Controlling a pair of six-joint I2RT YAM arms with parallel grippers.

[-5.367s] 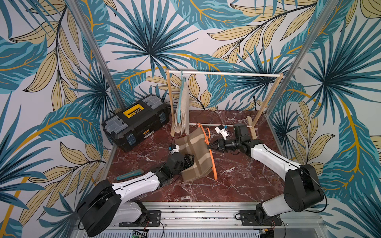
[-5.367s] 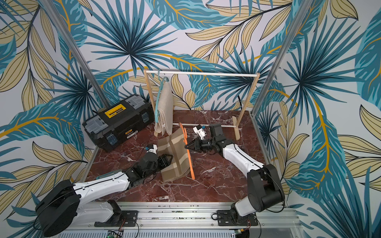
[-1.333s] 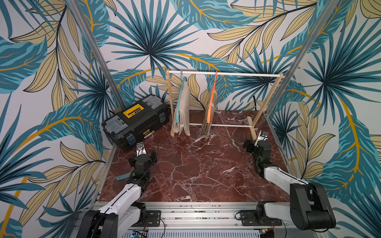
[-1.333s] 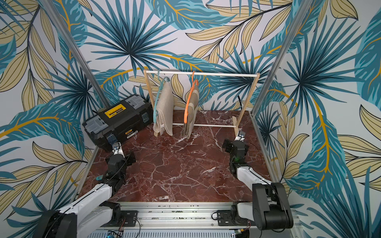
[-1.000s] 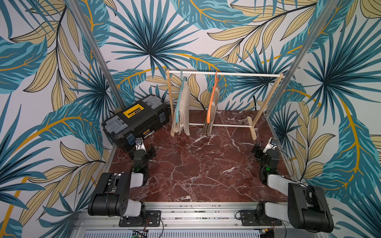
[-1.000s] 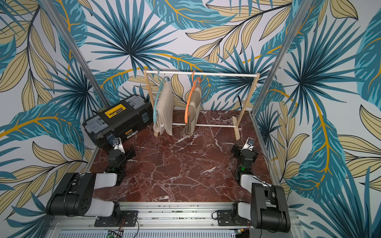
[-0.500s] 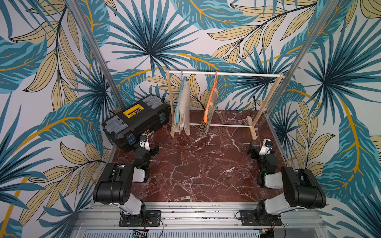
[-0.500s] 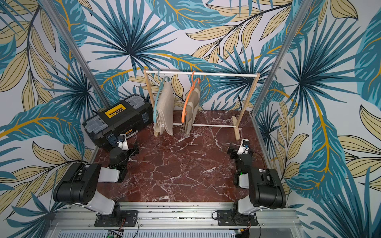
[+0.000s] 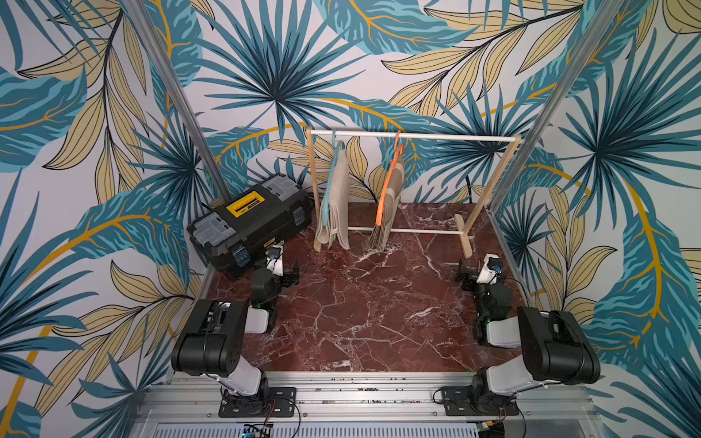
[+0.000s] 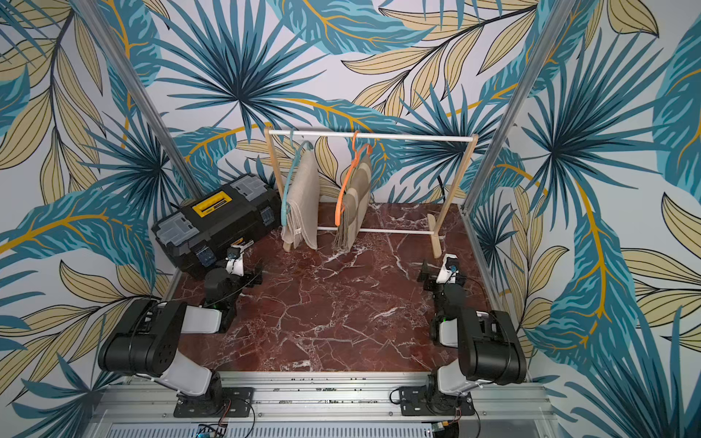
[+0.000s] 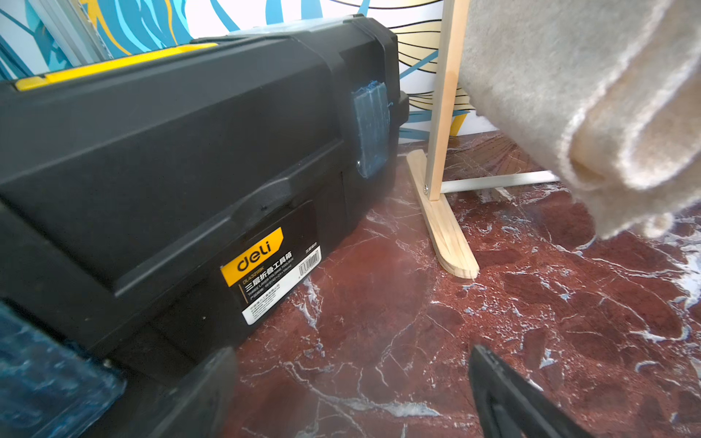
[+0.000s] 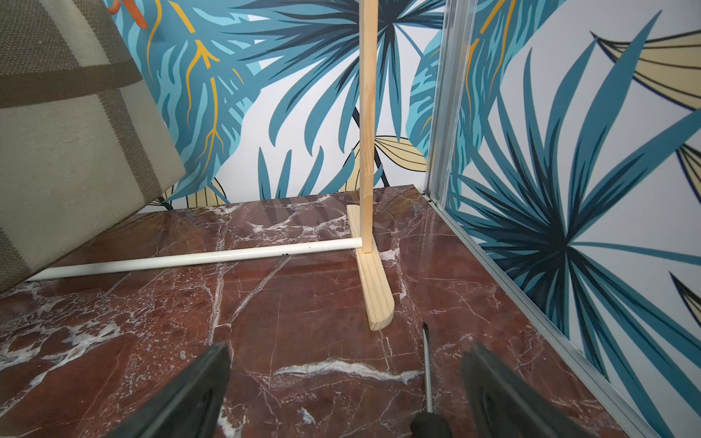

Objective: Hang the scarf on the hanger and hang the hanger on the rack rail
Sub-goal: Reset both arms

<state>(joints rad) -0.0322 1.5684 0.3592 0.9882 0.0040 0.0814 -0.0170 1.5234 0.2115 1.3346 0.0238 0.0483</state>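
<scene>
Scarf (image 9: 392, 204), striped, hangs draped on the orange hanger (image 9: 380, 214), which is hooked over the top rail of the rack (image 9: 455, 137), well apart from both arms. The left gripper (image 11: 352, 350), low beside the toolbox (image 9: 250, 223), and the right gripper (image 12: 348, 347), low near the rack's foot, both gape wide and hold nothing.
</scene>
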